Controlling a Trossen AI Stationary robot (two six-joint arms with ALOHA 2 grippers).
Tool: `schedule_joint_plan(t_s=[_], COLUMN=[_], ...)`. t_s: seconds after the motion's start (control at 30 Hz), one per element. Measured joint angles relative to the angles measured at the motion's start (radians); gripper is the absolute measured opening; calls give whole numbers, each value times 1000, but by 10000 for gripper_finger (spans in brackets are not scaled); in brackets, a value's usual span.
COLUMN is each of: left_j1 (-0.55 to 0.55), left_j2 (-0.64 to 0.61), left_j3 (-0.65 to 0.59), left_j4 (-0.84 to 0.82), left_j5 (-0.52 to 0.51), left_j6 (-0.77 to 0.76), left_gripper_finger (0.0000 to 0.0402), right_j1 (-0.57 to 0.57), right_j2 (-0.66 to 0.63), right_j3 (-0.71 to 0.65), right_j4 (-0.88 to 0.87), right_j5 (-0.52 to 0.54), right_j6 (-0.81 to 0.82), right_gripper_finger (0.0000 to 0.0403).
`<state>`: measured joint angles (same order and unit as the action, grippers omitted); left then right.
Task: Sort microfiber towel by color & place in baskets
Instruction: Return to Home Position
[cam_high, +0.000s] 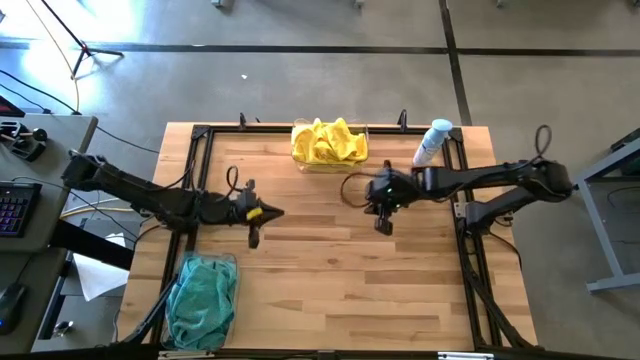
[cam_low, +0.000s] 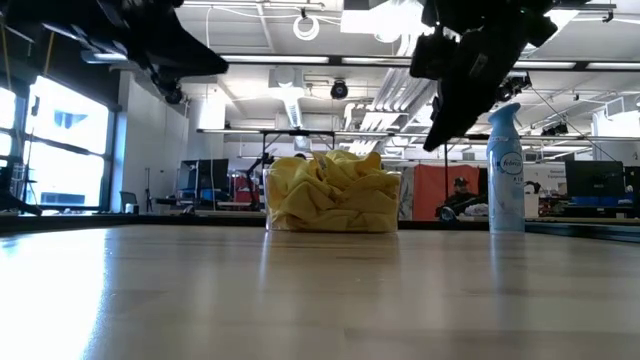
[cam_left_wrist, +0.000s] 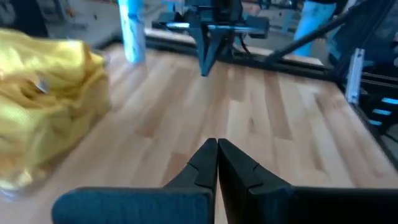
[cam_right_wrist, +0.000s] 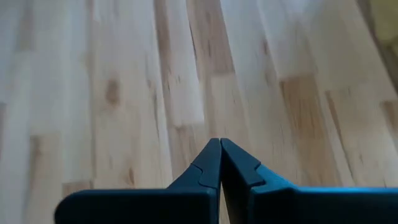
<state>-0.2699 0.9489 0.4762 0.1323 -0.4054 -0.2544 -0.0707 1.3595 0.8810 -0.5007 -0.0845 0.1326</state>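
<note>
Yellow towels fill a clear basket at the table's far middle; they also show in the low view and the left wrist view. Teal towels fill a second clear basket at the near left. My left gripper is shut and empty over the table's left middle; its shut tips show in the left wrist view. My right gripper is shut and empty over the right middle, above bare wood.
A white-and-blue spray bottle stands at the far right, beside the yellow basket; it also shows in the low view. A black frame runs along the table's edges. Bare wood lies between the two grippers.
</note>
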Motion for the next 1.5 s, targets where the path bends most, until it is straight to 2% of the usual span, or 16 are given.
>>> schedule_joint_plan(t_s=[0.13,0.3,0.47,0.73,1.03,1.2,1.5], left_j1=[96,182,220,231,230,230,253], left_j2=[4,-31,-115,-340,-573,-661,-776], left_j3=[-80,-140,-209,-343,-460,-465,-465], left_j4=[156,182,185,234,232,182,94], left_j5=[42,25,86,92,212,273,271], left_j6=[80,51,66,75,127,160,188], left_gripper_finger=[0,0,0,0,0,0,0], right_j1=[-57,-115,-151,-165,-165,-165,-164], right_j2=[-90,-137,-139,-139,-138,-138,-138], right_j3=[-64,-79,-78,-78,-77,-77,-77], right_j4=[88,95,103,121,180,184,184], right_j5=[-58,-120,-157,-131,-80,-79,-22], right_j6=[-36,-95,-87,10,140,171,208], right_gripper_finger=[0,0,0,0,0,0,0])
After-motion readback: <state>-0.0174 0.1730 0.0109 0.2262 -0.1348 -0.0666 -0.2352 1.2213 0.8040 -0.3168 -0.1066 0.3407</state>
